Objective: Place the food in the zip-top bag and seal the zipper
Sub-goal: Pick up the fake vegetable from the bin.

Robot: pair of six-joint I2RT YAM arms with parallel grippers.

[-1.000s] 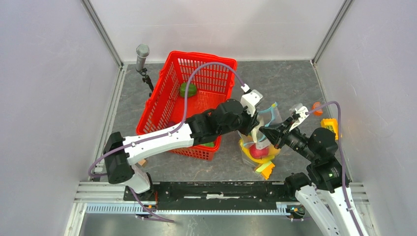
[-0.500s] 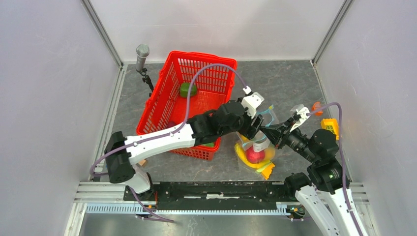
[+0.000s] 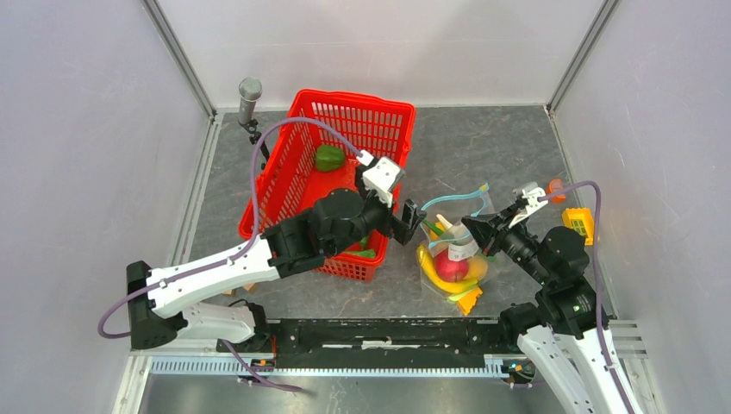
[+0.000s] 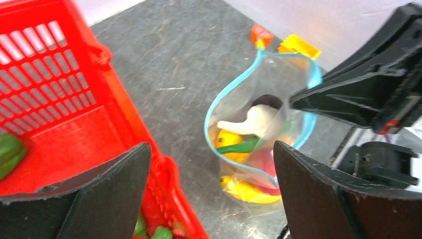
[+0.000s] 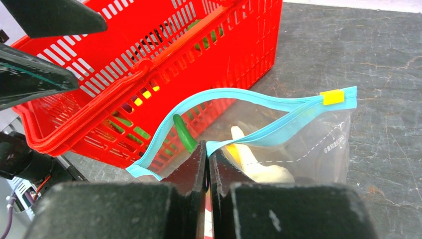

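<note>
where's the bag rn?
Top view: the bag sits right of centre, just right of the red basket, mouth open, with the right gripper pinching its zipper.

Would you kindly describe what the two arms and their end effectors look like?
The left arm and right arm share white links, black joints and a trailing lilac cable each. The left end effector and right end effector have flat black wedge-shaped fingers.

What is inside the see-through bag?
A white mushroom, a green pepper, a red apple and a yellow banana show through the bag. Whatever lies underneath them is covered.
</note>
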